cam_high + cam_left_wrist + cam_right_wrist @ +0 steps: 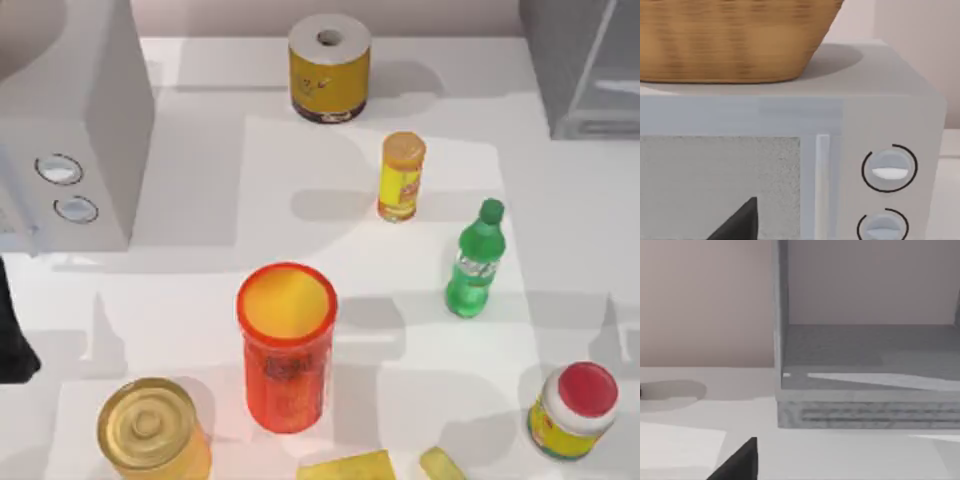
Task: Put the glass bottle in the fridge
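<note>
1. The bottle [476, 262] stood upright on the table's right half, untouched; the pickup had not begun.
2. The fridge [585, 70] sat at the far right corner, its interior apparently open in the right wrist view.
3. Whether either claw was spread, I cannot tell.
4. Next, probably the right arm must reach and pinch the bottle.
</note>
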